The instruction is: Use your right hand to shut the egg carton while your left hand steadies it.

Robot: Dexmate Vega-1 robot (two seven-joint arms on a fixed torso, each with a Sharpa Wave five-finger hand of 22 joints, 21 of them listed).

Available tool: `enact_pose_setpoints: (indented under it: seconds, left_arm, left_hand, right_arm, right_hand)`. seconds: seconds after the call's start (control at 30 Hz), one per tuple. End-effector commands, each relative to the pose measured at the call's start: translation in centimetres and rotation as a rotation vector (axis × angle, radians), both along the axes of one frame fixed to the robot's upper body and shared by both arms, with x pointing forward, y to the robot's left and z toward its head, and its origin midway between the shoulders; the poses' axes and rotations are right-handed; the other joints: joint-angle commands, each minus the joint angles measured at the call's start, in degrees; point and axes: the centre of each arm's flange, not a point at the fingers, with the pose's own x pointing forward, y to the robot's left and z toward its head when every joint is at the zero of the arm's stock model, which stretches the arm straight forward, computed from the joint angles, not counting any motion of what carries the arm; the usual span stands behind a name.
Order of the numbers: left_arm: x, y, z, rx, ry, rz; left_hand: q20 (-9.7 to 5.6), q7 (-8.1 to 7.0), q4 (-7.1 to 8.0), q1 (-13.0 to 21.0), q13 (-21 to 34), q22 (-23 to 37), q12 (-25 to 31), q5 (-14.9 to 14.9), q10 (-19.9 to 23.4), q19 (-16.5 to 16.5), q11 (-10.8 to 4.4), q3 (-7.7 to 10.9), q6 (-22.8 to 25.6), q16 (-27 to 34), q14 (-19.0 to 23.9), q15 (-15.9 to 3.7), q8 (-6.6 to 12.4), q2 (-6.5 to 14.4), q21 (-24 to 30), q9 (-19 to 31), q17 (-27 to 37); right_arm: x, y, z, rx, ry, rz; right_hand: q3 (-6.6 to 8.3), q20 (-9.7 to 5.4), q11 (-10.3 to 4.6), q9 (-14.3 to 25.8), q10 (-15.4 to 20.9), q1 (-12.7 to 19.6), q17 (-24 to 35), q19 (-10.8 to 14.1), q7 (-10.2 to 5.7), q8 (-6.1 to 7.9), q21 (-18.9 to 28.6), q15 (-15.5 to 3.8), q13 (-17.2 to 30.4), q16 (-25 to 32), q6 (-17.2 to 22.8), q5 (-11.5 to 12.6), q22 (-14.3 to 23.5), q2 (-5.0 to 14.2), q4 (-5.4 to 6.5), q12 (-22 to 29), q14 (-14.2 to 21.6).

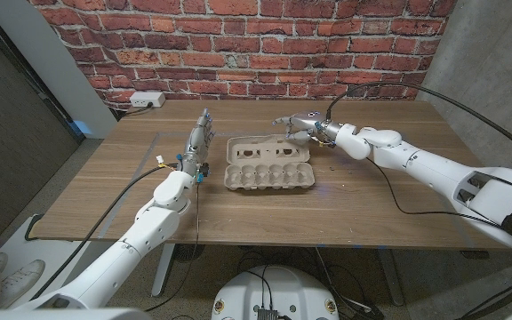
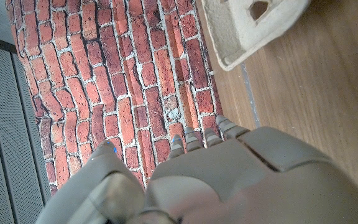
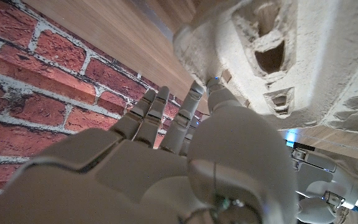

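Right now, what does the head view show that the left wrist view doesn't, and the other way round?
The head view alone takes in the whole open carton, the right hand at its back right corner, and a white power strip by the wall. The left wrist view alone gives a close look at the palm of the left hand, fingers pointing at the bricks. Both show the carton, the table and the brick wall.

A red brick wall (image 1: 238, 36) stood behind the wooden surface (image 1: 265, 213), a white power strip (image 1: 147, 100) at its foot; grey panels (image 1: 12, 124) flanked the left.
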Motion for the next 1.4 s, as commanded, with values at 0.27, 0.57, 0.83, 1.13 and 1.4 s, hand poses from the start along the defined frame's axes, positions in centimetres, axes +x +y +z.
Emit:
enact_pose_setpoints:
  seconds: [0.27, 0.57, 0.83, 1.13, 1.4]
  left_arm:
    - [-0.8, -0.6, -0.2, 0.006, 0.001, 0.002]
    - [-0.9, -0.5, -0.3, -0.001, 0.002, -0.001]
    - [-0.8, -0.4, 0.0, 0.005, -0.001, -0.004]
    - [-0.6, -0.6, 0.1, 0.011, -0.003, -0.017]
    - [-0.3, -0.4, 0.1, 0.061, 0.012, -0.031]
  left_hand:
    - [-0.38, -0.06, 0.02, 0.15, 0.30, 0.17, 0.20, 0.54, -0.25, -0.41, -0.24, -0.11, 0.34, 0.30, -0.41, -1.45, 0.26, 0.23, 0.33, 0.05, 0.15]
    - [-0.43, 0.03, 0.09, 0.03, 0.30, 0.17, 0.23, 0.54, -0.23, -0.34, -0.27, -0.23, 0.63, 0.33, -0.39, -1.46, 0.36, 0.24, 0.37, 0.04, 0.16]
    - [-0.44, 0.01, 0.17, -0.10, 0.30, 0.18, 0.25, 0.55, -0.20, -0.36, -0.30, -0.34, 0.67, 0.35, -0.37, -1.47, 0.36, 0.25, 0.37, 0.04, 0.16]
    - [-0.39, 0.13, 0.32, -0.34, 0.29, 0.18, 0.34, 0.56, -0.01, -0.35, -0.40, -0.52, 1.72, 0.40, -0.28, -1.36, 0.73, 0.28, 0.39, 0.05, 0.18]
    - [-0.79, 1.91, 0.41, -0.31, 0.13, 0.14, 3.12, 0.77, 12.12, -0.13, -3.18, -1.46, 17.79, 1.02, 1.81, -3.58, 4.50, 0.69, 0.48, -0.14, 0.01]
  right_arm:
    - [0.7, -3.3, 2.2, 0.069, -0.076, -0.097]
    - [1.3, -4.8, 3.3, 0.095, -0.091, -0.145]
    - [1.4, -5.3, 4.2, 0.115, -0.127, -0.164]
    - [1.7, -6.1, 5.1, 0.118, -0.152, -0.194]
    - [1.7, -6.6, 5.4, 0.140, -0.169, -0.206]
  right_hand:
    - [0.52, -4.93, 0.04, 0.20, 0.59, 1.02, 0.40, 0.62, -0.33, 0.20, 0.41, -10.83, 0.59, 0.43, 0.67, -0.09, 0.27, 0.36, 0.04, 0.56, 0.95]
    - [0.80, -4.92, 0.10, 0.24, 0.78, 1.73, 0.96, 0.89, -0.31, 0.04, 0.54, -10.95, 1.39, 1.40, 0.91, -0.02, 0.35, 0.48, 0.17, 1.01, 3.17]
    - [0.75, -4.82, 0.12, 0.25, 0.80, 1.95, 1.05, 0.91, -0.32, -0.04, 0.55, -10.94, 1.62, 1.45, 0.86, -0.06, 0.38, 0.20, 0.07, 1.12, 3.34]
    - [0.70, -4.79, 0.11, 0.27, 0.72, 2.20, 1.13, 0.90, -0.47, -0.11, 0.57, -10.90, 1.92, 1.42, 0.89, -0.10, 0.42, 0.04, -0.01, 1.23, 3.32]
    - [0.68, -4.80, 0.12, 0.29, 0.66, 2.33, 1.20, 0.92, -0.48, -0.13, 0.59, -10.90, 2.11, 1.42, 0.96, -0.11, 0.45, 0.03, 0.00, 1.28, 3.35]
